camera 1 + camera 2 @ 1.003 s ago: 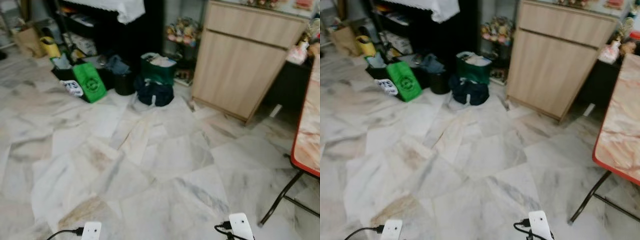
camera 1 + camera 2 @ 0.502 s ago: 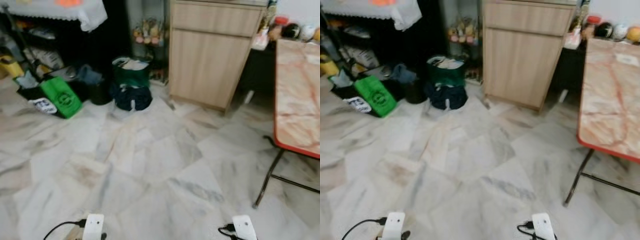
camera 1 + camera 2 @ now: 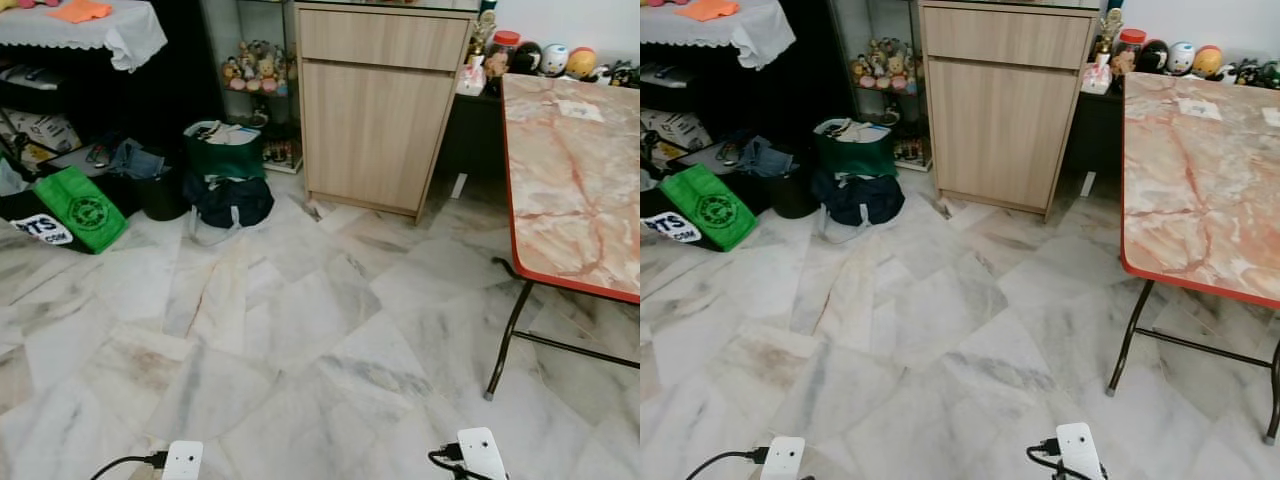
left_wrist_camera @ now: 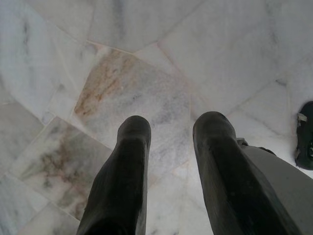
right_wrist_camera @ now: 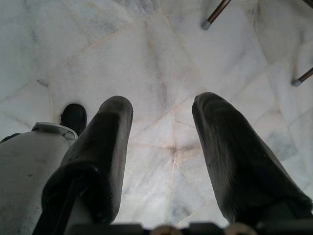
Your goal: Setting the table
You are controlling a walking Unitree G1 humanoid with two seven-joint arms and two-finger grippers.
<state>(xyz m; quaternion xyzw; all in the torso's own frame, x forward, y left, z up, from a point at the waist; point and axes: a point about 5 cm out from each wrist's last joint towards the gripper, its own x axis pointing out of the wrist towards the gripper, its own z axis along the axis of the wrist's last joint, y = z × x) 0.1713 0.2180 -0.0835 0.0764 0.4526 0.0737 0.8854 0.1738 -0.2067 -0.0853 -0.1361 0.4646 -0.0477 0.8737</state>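
You are standing on the marble floor (image 3: pixel 300 330) with the tabletop (image 3: pixel 575 180) off to your right, its red-edged marbled surface close enough to reach with a few more steps. It carries almost nothing yet: only a small pale slip (image 3: pixel 580 109) lies near its far end, so the setting looks not yet begun. Along the wall behind it a row of small round figures (image 3: pixel 545 58) sits on a dark shelf, likely ornaments, not tableware.

Your left claw (image 4: pixel 168 147) hangs low, pointing at the floor, its fingers spread with a clear gap and nothing between them. Your right claw (image 5: pixel 161 142) hangs the same way, spread and empty, with the table's metal feet (image 5: pixel 207 24) on the tiles just beyond it. Both arms are down because nothing needs carrying at this point.

The wooden cabinet (image 3: pixel 378 105) ahead and the bags (image 3: pixel 225 180) heaped on the floor to your left are worth steering around. Where the dishes are kept, you cannot tell from here.
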